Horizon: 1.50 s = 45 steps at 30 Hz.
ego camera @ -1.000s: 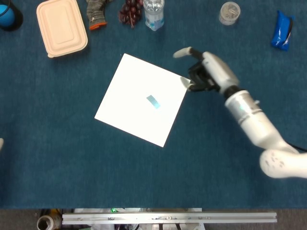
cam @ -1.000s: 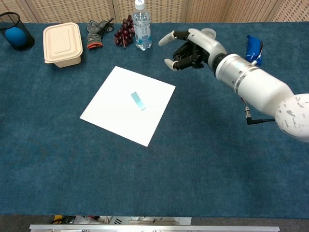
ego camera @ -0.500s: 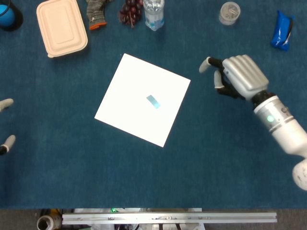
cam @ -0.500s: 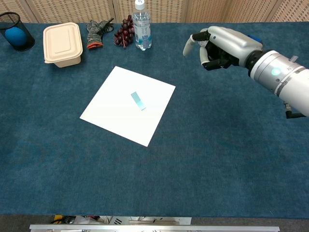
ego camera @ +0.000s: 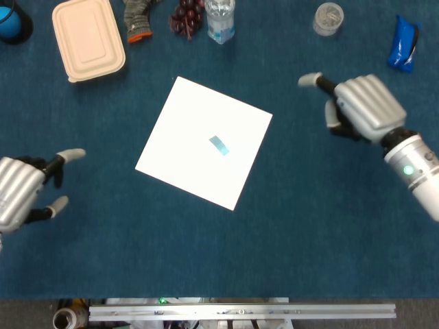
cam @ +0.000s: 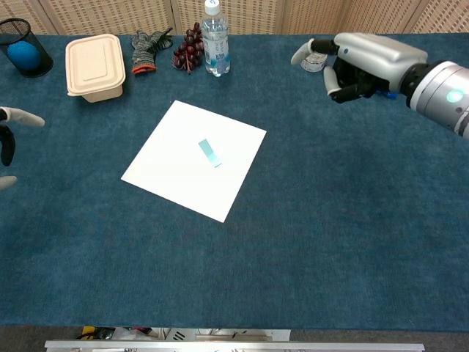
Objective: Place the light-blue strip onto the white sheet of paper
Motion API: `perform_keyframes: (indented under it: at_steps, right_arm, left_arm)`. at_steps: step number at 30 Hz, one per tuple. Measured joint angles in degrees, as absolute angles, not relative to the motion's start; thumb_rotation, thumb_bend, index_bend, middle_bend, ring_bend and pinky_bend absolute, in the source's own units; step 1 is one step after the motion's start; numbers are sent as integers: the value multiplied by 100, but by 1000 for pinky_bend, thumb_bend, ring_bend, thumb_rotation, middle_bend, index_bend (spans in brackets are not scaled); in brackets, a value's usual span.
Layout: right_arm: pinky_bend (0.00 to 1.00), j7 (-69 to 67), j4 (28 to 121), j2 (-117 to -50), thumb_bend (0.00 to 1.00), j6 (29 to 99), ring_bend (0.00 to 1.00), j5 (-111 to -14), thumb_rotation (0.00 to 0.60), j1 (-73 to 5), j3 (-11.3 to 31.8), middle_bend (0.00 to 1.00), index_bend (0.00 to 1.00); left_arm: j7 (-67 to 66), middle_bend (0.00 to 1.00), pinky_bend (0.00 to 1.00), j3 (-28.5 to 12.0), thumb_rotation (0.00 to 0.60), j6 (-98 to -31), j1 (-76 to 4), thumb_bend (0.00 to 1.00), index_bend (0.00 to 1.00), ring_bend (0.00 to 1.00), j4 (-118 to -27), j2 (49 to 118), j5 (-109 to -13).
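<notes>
The light-blue strip (ego camera: 219, 145) lies near the middle of the white sheet of paper (ego camera: 178, 157) on the blue worktop (ego camera: 309, 226). Both the left hand (ego camera: 20, 190) and the right hand (ego camera: 357, 110) hover empty, fingers apart. At the back, a black mesh cup (cam: 22, 45) holds a blue ball (cam: 23, 53); the beige lunch box (cam: 93, 66) is lidded.

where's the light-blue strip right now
In both views the light-blue strip lies near the middle of the white sheet of paper, apart from both hands.
</notes>
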State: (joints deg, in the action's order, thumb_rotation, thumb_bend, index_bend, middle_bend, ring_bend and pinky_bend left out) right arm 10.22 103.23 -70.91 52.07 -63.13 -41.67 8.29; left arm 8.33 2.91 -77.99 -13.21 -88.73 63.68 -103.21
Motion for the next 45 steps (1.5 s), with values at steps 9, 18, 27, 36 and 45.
perform_keyframes:
  at_steps: [9,18,27,36,45]
  right_arm:
    - [1000,1369,10145,-7186,1000,3829,1000,-5784,600,-5004,670,1000,205]
    - [1000,2102,9593,-7819,1000,3400,1000,-4736,598,-5933,440,1000,202]
    - [1000,2398,9241,-8257,1000,3338,1000,-3844,540,-6587,226,1000,202]
    - [1000,2421,9260,-8470,1000,3309,1000,-3560,538,-6923,28,1000,202]
    - [1000,2466,9192,-8700,1000,3429,1000,-3337,538,-7166,-141,1000,202]
  left_arm:
    - [670,539,634,251,600,-7968,-1258,231,209,555,-8961,6529,-10044]
    - [757,506,632,250,600,-8433,-819,231,202,543,-8920,6617,-9529]
    - [1074,500,589,215,600,-8717,-379,231,199,538,-8719,6686,-8947]
    - [1273,492,586,196,600,-8755,-247,231,196,535,-8551,6767,-8836]
    - [1392,486,574,177,600,-8750,-194,231,195,535,-8438,6798,-8814]
